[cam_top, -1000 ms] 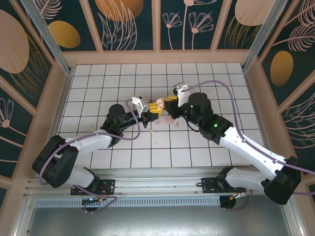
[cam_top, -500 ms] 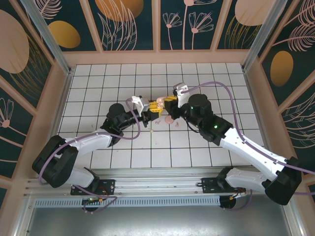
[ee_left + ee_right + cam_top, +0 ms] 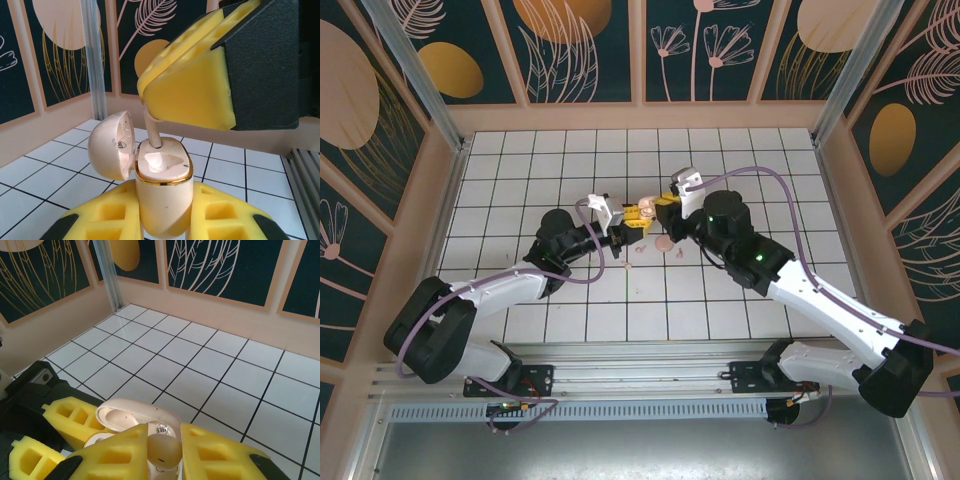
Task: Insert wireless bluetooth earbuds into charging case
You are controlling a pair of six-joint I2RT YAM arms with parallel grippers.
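Left wrist: right gripper, clamped on an earbud, has edged in; its stem now enters the open charging case that the left gripper clamps.

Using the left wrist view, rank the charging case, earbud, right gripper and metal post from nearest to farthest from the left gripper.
1. charging case: clamped between the left gripper's fingers.
2. earbud: just above, stem at the case's top.
3. right gripper: higher, holding the earbud.
4. metal post: far left, by the wall.
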